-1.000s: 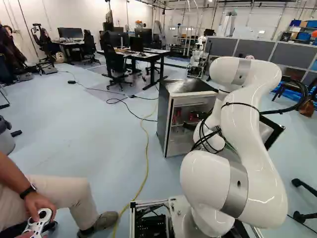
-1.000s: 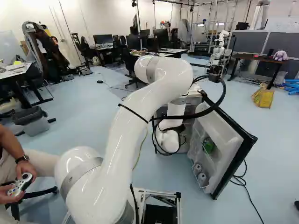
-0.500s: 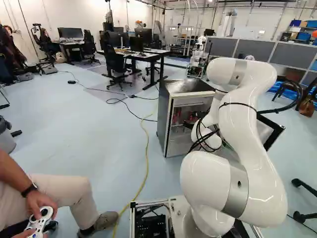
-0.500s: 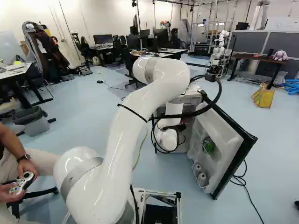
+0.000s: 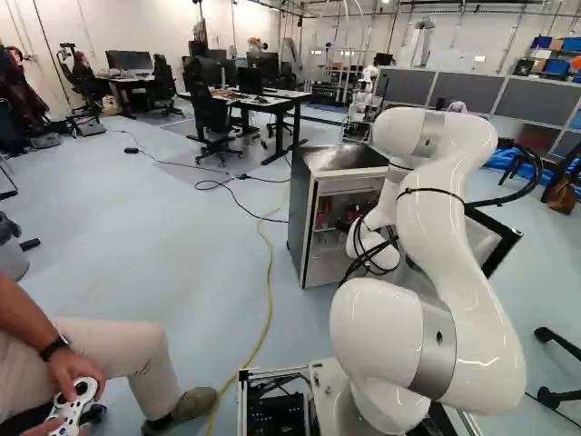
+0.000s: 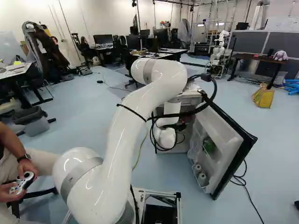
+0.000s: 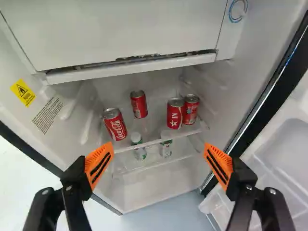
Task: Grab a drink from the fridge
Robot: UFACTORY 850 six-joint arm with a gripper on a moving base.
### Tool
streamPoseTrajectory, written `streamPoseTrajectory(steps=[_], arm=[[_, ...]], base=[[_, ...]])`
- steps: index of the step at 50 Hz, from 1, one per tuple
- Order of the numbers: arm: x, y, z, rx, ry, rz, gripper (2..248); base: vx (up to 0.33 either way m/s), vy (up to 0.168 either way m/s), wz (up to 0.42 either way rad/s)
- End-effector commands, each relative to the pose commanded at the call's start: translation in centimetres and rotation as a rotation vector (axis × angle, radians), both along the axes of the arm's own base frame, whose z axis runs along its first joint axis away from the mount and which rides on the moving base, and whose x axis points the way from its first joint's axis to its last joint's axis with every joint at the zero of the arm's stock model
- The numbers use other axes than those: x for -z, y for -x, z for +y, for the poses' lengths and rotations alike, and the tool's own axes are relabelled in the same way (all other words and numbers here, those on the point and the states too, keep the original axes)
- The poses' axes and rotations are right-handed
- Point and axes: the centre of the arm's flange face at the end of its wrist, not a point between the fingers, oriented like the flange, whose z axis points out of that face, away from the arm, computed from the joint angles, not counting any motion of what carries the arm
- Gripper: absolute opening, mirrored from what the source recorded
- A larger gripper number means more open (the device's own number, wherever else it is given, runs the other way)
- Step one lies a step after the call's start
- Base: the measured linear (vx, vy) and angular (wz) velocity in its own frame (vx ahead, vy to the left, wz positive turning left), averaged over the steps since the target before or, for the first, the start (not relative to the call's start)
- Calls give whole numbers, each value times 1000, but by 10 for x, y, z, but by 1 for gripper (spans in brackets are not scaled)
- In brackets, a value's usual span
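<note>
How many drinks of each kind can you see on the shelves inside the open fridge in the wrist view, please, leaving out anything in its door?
Red cans: 4
Green-and-white bottles: 2
Total: 6

The white arm (image 5: pixel 463 282) bends before the open fridge (image 5: pixel 302 222); inside, red shapes (image 5: pixel 324 211), perhaps cans. A yellow cable (image 5: pixel 270 291) crosses the floor (image 5: pixel 182 263).
</note>
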Motion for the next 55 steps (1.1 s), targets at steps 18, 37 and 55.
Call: streamPoseTrajectory(steps=[18,37,55], arm=[[4,-15,1,36,13,-7,247],[10,-31,3,55,21,-7,247],[19,-47,5,60,29,-20,247]], base=[[0,0,0],[0,0,0],[0,0,0]])
